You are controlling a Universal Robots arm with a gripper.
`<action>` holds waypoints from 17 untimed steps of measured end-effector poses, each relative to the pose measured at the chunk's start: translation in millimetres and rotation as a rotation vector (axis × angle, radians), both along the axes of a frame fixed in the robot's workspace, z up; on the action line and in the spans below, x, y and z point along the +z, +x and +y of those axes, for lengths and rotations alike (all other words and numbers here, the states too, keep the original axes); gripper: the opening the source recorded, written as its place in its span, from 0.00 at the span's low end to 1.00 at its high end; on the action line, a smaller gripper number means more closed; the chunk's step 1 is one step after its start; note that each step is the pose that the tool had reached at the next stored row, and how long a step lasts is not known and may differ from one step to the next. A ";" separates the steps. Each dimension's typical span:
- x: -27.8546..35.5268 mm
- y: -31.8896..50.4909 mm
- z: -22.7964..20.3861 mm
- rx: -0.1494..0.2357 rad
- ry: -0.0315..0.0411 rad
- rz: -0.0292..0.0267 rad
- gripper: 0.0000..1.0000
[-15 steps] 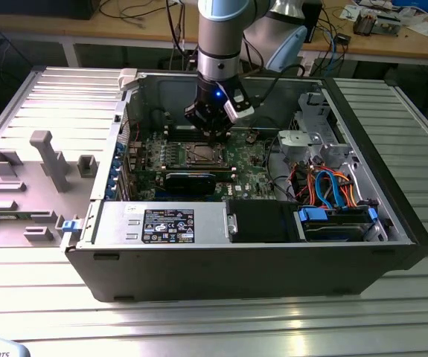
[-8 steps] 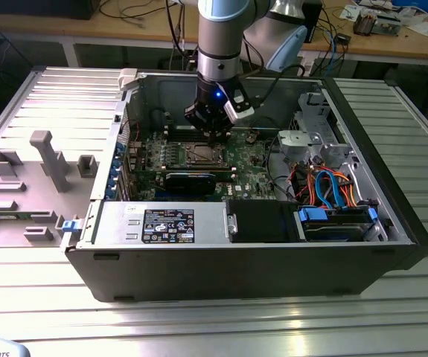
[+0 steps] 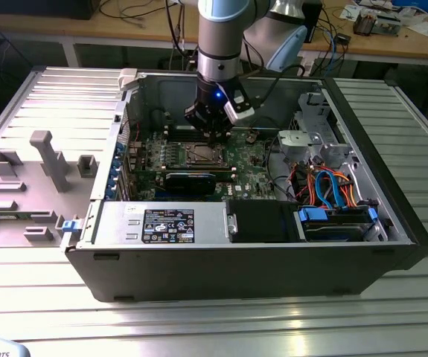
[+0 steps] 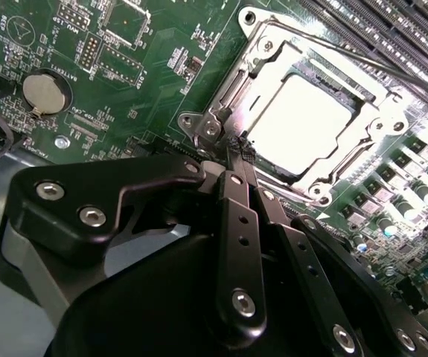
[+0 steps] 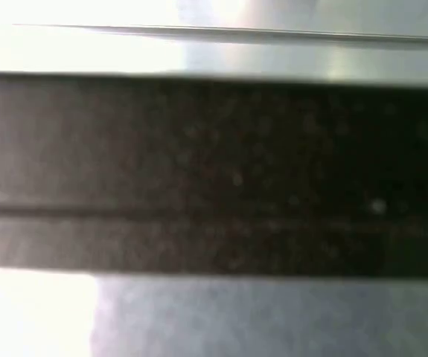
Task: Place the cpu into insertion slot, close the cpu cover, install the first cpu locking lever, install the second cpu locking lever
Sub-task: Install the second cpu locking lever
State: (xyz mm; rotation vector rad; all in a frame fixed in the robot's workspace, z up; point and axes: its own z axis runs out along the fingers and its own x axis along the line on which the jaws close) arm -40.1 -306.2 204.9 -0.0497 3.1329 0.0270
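The cpu (image 4: 303,119) lies flat in the insertion slot (image 4: 252,33) of the green motherboard (image 4: 147,82), its silver top glaring under the light. The cpu cover (image 4: 362,141) is down, framing the chip. My gripper (image 4: 236,152) is shut, with its black fingertips pressed together at the socket's corner by a screw and hinge bracket (image 4: 210,126). I cannot tell whether they pinch a locking lever. In the exterior view the gripper (image 3: 215,135) hangs inside the open computer case, just above the far edge of the insertion slot (image 3: 202,154).
A black graphics card (image 3: 190,181) lies just in front of the socket, with a power supply (image 3: 161,223) nearer still. Memory slots (image 4: 377,30) run beside the socket, and a coin battery (image 4: 44,93) sits on the board. A drive cage with blue and orange cables (image 3: 333,186) fills the exterior view's right.
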 end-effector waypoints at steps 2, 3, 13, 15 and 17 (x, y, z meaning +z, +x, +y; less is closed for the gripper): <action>6.3 0.0 -0.3 0.000 -0.0001 0.0000 0.11; 11.3 0.1 -0.3 0.000 0.0000 0.0002 0.11; 22.8 0.1 -5.9 0.000 0.0001 0.0002 0.11; 22.8 0.0 -6.9 0.000 0.0001 0.0001 0.11; 22.8 0.0 -6.9 0.000 0.0001 0.0002 0.11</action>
